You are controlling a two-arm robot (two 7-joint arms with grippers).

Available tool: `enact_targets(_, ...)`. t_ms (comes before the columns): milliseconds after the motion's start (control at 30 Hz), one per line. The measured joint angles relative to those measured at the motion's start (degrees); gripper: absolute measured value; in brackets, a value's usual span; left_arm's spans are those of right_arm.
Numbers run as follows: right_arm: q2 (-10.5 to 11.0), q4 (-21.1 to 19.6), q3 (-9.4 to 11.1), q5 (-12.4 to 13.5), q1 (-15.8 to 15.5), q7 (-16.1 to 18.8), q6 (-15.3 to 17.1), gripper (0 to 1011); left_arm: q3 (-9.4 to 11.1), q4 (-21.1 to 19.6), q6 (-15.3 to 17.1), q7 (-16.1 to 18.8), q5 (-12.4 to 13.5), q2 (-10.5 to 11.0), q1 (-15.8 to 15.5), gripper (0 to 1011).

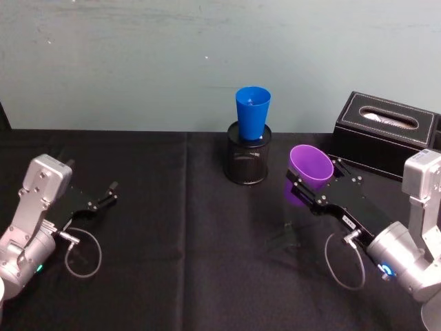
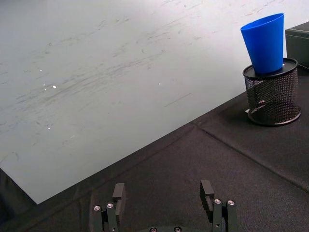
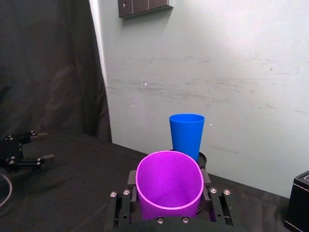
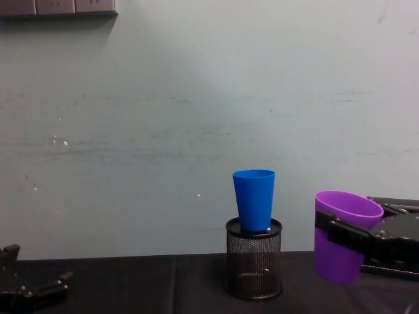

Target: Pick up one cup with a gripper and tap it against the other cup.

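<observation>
Jaws, right gripper (image 3: 168,182): closed on either side of the purple cup (image 1: 310,165), gripping its wall a little below the rolled rim. Load secured.

Jaws, left gripper (image 2: 164,193): spread wide and empty, low over the counter (image 1: 172,227) at the robot's left, well apart from both cups.

Item 1, purple cup: tapered plastic tumbler held clear of the counter, to the right of the blue cup and not touching it. In the head view it tilts with its mouth leaning toward the right arm.

- Handling, by judgement: very light and thin-walled, with a smooth skin that could slip.
- It will probably flex if squeezed hard.
- The band just under the rim looks the stiffest place to hold, and that is where the jaws sit.

Item 2, blue cup (image 1: 252,110): tall, plain tumbler standing upright with its base set on top of the black mesh pen holder (image 1: 248,162), which raises it above the counter.

- Handling, by judgement: equally light and only resting loose on the holder.
- A firm knock could tip it or shift the holder, so a gentle side touch, wall to wall, looks advisable.

Item 3, black tissue box (image 1: 386,134): at the back right, behind the right arm. Not part of the task.
</observation>
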Motion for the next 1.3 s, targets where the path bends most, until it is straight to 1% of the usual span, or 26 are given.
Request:
enact_targets(233, -1.1, 2.7, -0.4, 0.0, 2.5, 0.4, -0.5, 731, 0.0, 0.0, 0.0, 0.0, 0.0, 0.0, 0.0, 1011)
enact_targets(367, -1.7, 4.4, -0.9, -0.5, 4.2, 0.4, -0.5, 731, 0.0, 0.0, 0.0, 0.0, 0.0, 0.0, 0.0, 1011)
enact_targets(500, -2.4, 6.6, -1.3, -1.0, 5.9, 0.4, -0.6, 731, 0.0, 0.0, 0.0, 0.0, 0.0, 0.0, 0.0, 1011)
enact_targets(633, -3.5, 9.7, -1.5, -0.8, 8.2, 0.9, -1.0, 731, 0.0, 0.0, 0.0, 0.0, 0.0, 0.0, 0.0, 1011)
enact_targets(800, -4.5, 12.6, -1.9, -0.8, 10.7, 1.6, -1.5, 731, 0.0, 0.0, 0.0, 0.0, 0.0, 0.0, 0.0, 1011)
enact_targets(933, -4.9, 14.0, -2.1, -0.8, 12.0, 1.8, -1.7, 731, 0.0, 0.0, 0.0, 0.0, 0.0, 0.0, 0.0, 1011)
enact_targets(1033, -5.5, 15.8, -2.4, -0.9, 13.4, 2.1, -2.2, 731, 0.0, 0.0, 0.0, 0.0, 0.0, 0.0, 0.0, 1011)
enact_targets(1300, -6.6, 19.1, -2.8, -1.3, 15.7, 2.5, -3.1, 731, 0.0, 0.0, 0.0, 0.0, 0.0, 0.0, 0.0, 1011)
